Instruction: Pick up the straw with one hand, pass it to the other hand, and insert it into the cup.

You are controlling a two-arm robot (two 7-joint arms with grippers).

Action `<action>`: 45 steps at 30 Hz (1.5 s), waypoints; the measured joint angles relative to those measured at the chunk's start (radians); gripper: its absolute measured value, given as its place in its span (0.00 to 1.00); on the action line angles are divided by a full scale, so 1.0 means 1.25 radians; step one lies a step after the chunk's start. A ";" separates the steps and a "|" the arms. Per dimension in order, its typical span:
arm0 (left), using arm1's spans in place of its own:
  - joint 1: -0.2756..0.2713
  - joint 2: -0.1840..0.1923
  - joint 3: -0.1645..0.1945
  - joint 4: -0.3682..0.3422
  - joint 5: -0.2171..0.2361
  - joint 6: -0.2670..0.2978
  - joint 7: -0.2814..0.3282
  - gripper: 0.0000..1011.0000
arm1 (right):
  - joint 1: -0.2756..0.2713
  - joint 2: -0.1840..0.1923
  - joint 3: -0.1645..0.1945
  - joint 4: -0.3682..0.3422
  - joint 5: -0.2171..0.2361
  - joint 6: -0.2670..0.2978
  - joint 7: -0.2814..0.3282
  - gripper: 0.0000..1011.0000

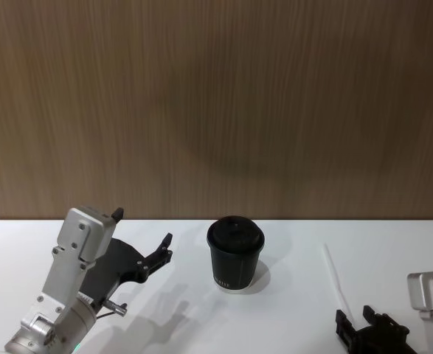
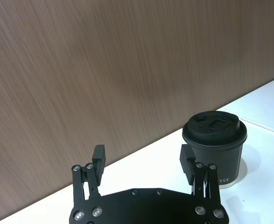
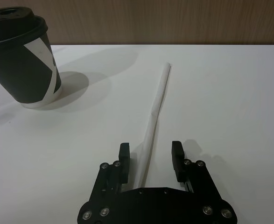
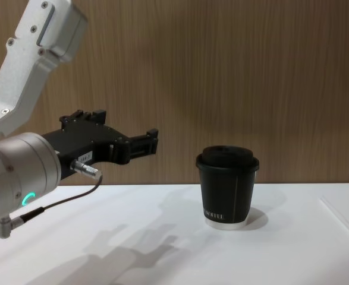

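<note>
The white straw [image 1: 335, 278] lies flat on the table, right of the black lidded cup [image 1: 234, 255]. My right gripper [image 1: 354, 316] sits low at the straw's near end. In the right wrist view its fingers [image 3: 176, 154] stand open on either side of the straw [image 3: 158, 99], not closed on it, with the cup [image 3: 24, 60] farther off. My left gripper [image 1: 144, 227], on the silver wrist with the green ring, hovers open above the table left of the cup. Nothing is between its fingers [image 2: 98, 158], and the cup [image 2: 214, 144] stands just beyond them.
A white table [image 1: 201, 317] carries everything, and a brown wood-grain wall [image 1: 216, 110] rises close behind it. A thin dark cable [image 4: 55, 205] hangs from my left wrist. The cup [image 4: 228, 187] stands between the two arms.
</note>
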 joint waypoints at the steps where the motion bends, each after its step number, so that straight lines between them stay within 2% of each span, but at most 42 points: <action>1: 0.000 0.000 0.000 0.000 0.000 0.000 0.000 0.99 | 0.000 0.000 0.000 0.000 0.000 0.000 0.000 0.54; 45: 0.000 0.000 0.000 0.000 0.000 0.000 0.000 0.99 | 0.000 -0.001 0.000 0.002 0.000 0.002 0.001 0.25</action>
